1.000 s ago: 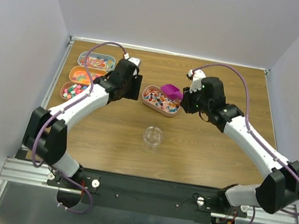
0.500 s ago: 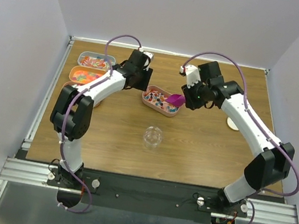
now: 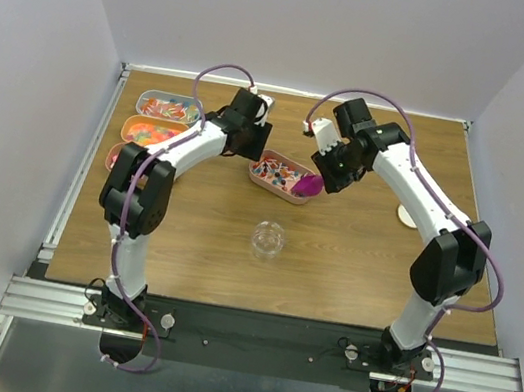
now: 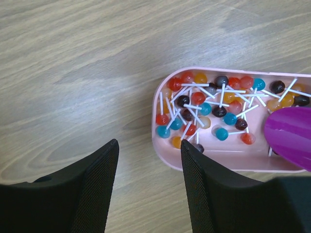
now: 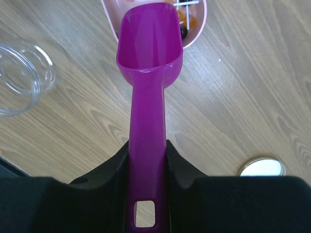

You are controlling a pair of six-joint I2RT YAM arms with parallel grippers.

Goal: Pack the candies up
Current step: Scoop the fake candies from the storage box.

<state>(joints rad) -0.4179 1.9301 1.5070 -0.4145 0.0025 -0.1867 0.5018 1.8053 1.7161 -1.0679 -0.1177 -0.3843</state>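
Observation:
The candies point(image 4: 204, 109) are small coloured lollipops on white sticks, lying in a pink tray point(image 4: 166, 143) at mid-table point(image 3: 255, 174). My left gripper point(image 4: 149, 143) is open at the tray's left end. Its right finger overlaps the near rim, and bare wood and a corner of the tray show between the fingers. My right gripper point(image 5: 148, 145) is shut on the handle of a magenta scoop point(image 5: 149, 43). The scoop's bowl looks empty, and its tip reaches over the tray's right end point(image 5: 200, 19). In the top view the scoop point(image 3: 310, 184) slopes down into the tray from my right gripper point(image 3: 332, 173).
A clear, open jar point(image 3: 268, 239) stands in front of the tray, toward the arm bases. A round cream lid point(image 3: 408, 217) lies to the right. Three more trays of sweets point(image 3: 151, 132) line the far left edge. Grey walls enclose the table.
Both arms reached toward the back of the table. The right one lowered the scoop to the tray's right end. The left gripper came to the tray's left end and narrowed slightly.

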